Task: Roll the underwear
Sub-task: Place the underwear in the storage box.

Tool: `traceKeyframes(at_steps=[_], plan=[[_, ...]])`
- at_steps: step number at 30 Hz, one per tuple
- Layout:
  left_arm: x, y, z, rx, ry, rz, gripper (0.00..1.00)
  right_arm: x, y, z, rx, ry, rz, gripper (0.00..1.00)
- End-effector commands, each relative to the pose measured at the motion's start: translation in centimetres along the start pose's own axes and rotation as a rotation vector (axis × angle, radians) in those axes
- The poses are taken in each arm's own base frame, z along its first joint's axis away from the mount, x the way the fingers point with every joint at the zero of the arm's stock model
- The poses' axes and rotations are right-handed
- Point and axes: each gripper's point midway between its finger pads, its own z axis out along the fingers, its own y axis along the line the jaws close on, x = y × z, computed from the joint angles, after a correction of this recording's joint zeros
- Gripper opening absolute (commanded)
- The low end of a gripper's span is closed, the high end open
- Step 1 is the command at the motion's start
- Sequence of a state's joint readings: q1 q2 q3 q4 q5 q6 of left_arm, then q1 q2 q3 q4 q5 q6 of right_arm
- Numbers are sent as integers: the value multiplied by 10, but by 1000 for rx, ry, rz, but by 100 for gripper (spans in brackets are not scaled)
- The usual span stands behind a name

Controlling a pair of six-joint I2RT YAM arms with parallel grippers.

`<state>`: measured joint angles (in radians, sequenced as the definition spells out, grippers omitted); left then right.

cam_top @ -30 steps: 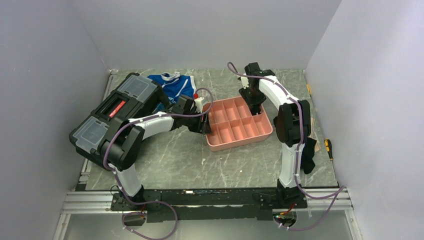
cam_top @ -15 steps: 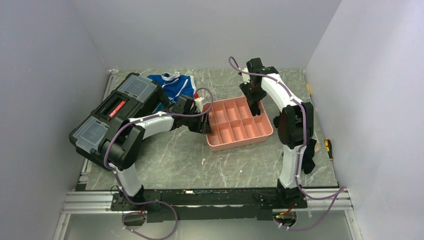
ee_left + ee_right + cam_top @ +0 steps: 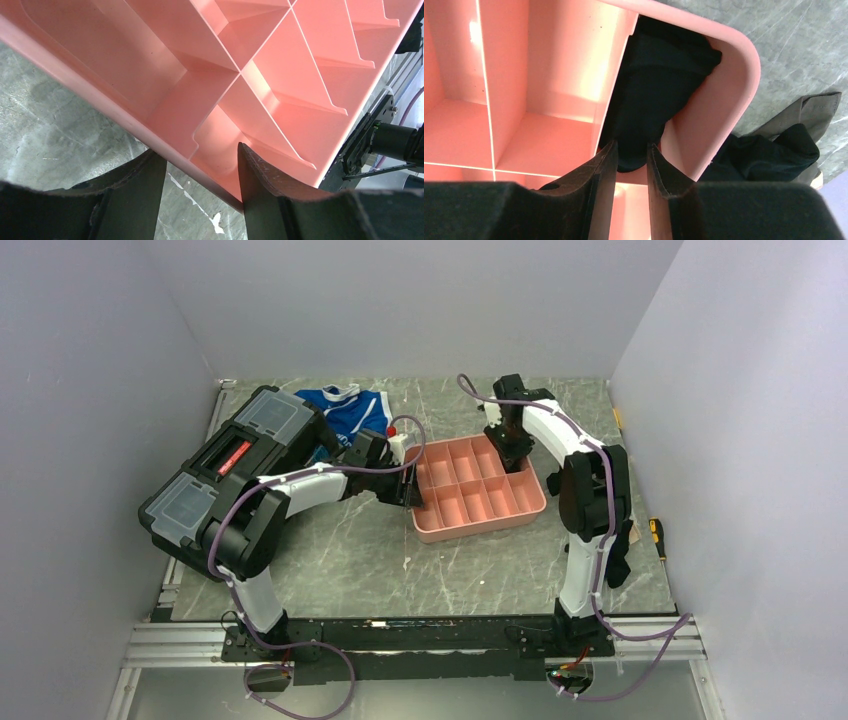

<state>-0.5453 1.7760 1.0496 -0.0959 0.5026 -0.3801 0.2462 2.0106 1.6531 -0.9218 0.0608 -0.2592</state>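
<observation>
The underwear [image 3: 659, 95] lay bundled in a corner compartment of the pink tray [image 3: 729, 95], directly ahead of the right gripper [image 3: 629, 165], whose fingers pinched its near end.

Even, soft light overhead; pink tray [image 3: 734, 90] glows (wrist views slightly blurred).

Top external view: high behind the arm bases, facing down and forward over the whole table [image 3: 330, 560]. Left wrist view: very close, looking between its own jaws across the pink tray [image 3: 280, 75] from its left wall. Right wrist view: equally close, over the tray's far right corner compartment. All three share the tray.
</observation>
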Motion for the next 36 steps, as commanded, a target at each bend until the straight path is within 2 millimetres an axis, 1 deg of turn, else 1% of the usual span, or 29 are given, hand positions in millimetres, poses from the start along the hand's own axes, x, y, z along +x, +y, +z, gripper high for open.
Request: traceKeyframes(at_steps=[1,5,10,12,16,19,22,26,27,30,32,36], plan=[[-6,-3,-1,23,0,18,56,-10,-7,-4,12,-49,1,29],[-10,-3,-2,22,-9,20,57,-23,-10,-27,7,-112,5,33],[-16,0,-2,21,-4,23,56,-41,-15,-66,9,-213,11,40],[-17,3,-2,15,-1,25,57,-45,-17,-80,18,-247,13,42],[-24,10,-3,-8,-2,46,56,-48,-18,-100,6,-306,28,45],[-30,16,-6,-27,-14,54,56,-45,-24,-113,22,-360,61,48],[-35,19,-10,-39,-19,66,57,-39,-35,-127,42,-424,103,50],[-42,15,-16,-37,-32,103,61,-30,-49,-148,43,-531,171,53],[-44,14,-18,-40,-40,116,62,-27,-52,-158,50,-569,185,54],[-53,12,-28,-59,-80,153,65,-15,-60,-172,81,-633,211,56],[-60,10,-35,-76,-105,179,66,-7,-64,-179,102,-665,226,58],[-76,5,-51,-114,-158,237,68,10,-69,-184,120,-703,263,61]])
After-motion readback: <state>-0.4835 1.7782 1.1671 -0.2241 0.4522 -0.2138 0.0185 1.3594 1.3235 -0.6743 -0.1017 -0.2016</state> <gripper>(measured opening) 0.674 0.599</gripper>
